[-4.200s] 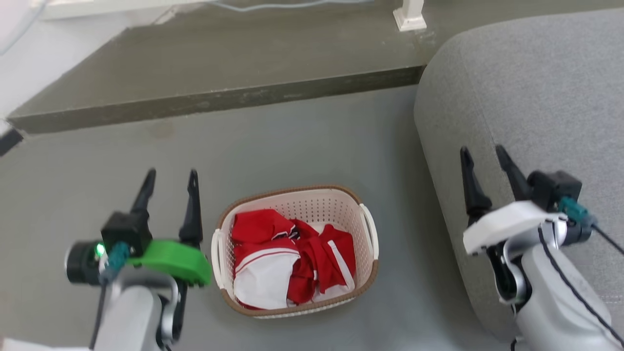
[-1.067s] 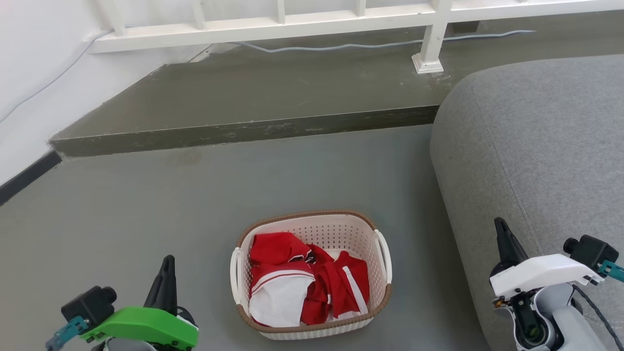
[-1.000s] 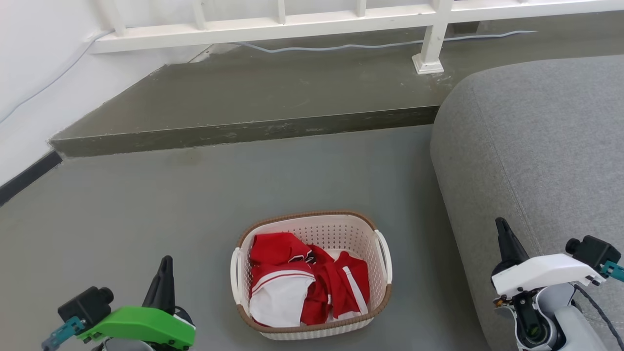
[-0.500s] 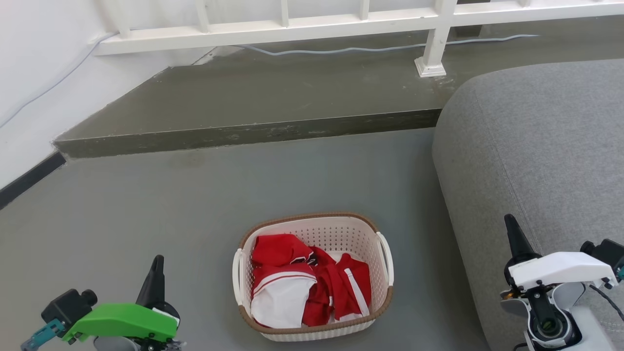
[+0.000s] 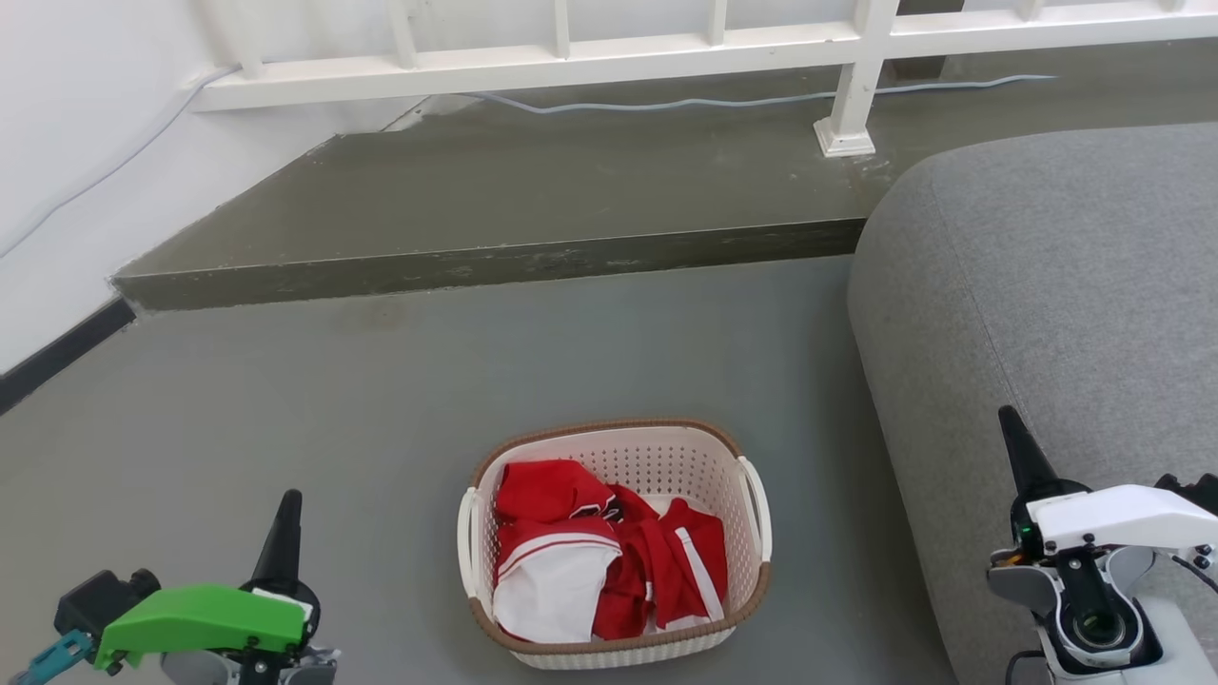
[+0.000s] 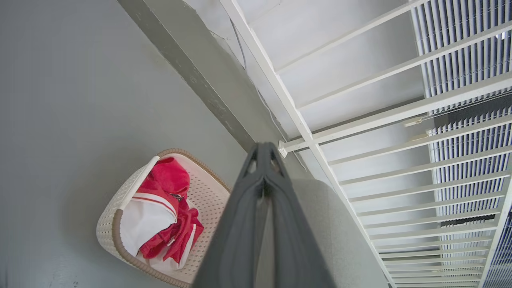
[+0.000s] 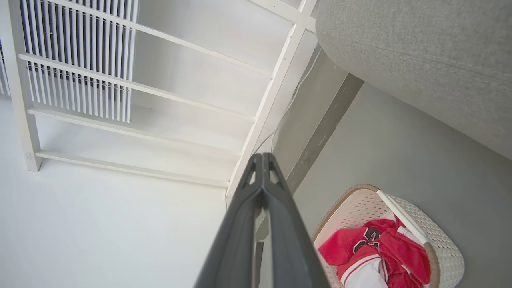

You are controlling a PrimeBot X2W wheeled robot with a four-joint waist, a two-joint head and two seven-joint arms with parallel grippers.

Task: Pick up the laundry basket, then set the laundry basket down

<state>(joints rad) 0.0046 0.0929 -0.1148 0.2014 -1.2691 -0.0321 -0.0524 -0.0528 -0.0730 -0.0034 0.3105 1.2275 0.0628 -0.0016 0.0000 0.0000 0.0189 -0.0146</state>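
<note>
Basket and grippers, entered as we find them, one view after another

Head view: the laundry basket (image 5: 609,425) stands upright on the grey floor (image 5: 381,400), near the grey sofa (image 5: 1047,285) and well short of the raised step (image 5: 476,262) under the white railing (image 5: 571,59). Red and white clothes (image 5: 609,557) lie heaped inside it. Its white side handles (image 5: 758,504) stand free, with nothing gripping them. The left gripper (image 5: 288,504) shows at the lower left and the right gripper (image 5: 1011,428) at the lower right, in front of the sofa. Both are well apart from the basket, and each reads as a single dark spike.

Left wrist view: the left gripper (image 6: 263,150) has its two fingers pressed together to the tip, with nothing between them. The basket (image 6: 108,224) lies off to one side, clear of the fingers.

Right wrist view: the right gripper (image 7: 262,160) is likewise clenched on nothing. The basket (image 7: 448,248) sits low in the corner, apart from it.

Step in hand, our judgement: the scene fits a basket waiting on the floor to be lifted. It fits equally a basket lifted and put back, with the arms drawn clear. We cannot settle which, so we enter no next move; we record only that both handles are free and neither gripper is near them
</note>
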